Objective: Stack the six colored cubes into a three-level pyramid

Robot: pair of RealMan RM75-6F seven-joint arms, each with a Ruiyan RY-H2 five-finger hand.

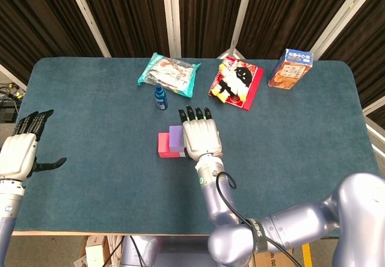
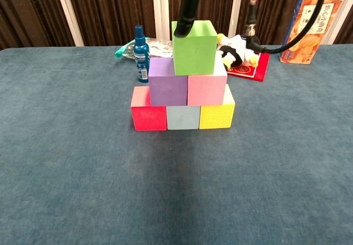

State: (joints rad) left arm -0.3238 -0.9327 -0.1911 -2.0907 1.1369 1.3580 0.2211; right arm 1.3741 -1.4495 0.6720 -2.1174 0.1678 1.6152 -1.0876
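Six cubes form a pyramid in the chest view: red [image 2: 148, 112], pale blue [image 2: 182, 117] and yellow [image 2: 217, 115] at the bottom, purple [image 2: 167, 81] and pink [image 2: 207, 89] above, and green [image 2: 194, 49] on top. My right hand [image 1: 200, 136] hovers flat over the stack with its fingers stretched out. It hides most of the stack in the head view, where only the red cube [image 1: 163, 145] and purple cube [image 1: 175, 136] show. One dark finger [image 2: 186, 13] hangs at the green cube's upper left corner. My left hand [image 1: 21, 153] is open at the table's left edge.
A blue spray bottle [image 2: 142, 47] stands just behind the pyramid's left side. Farther back lie a snack bag [image 1: 169, 73], a red cartoon packet [image 1: 236, 82] and an orange carton [image 1: 290, 68]. The teal table [image 1: 90, 177] stretches wide in front.
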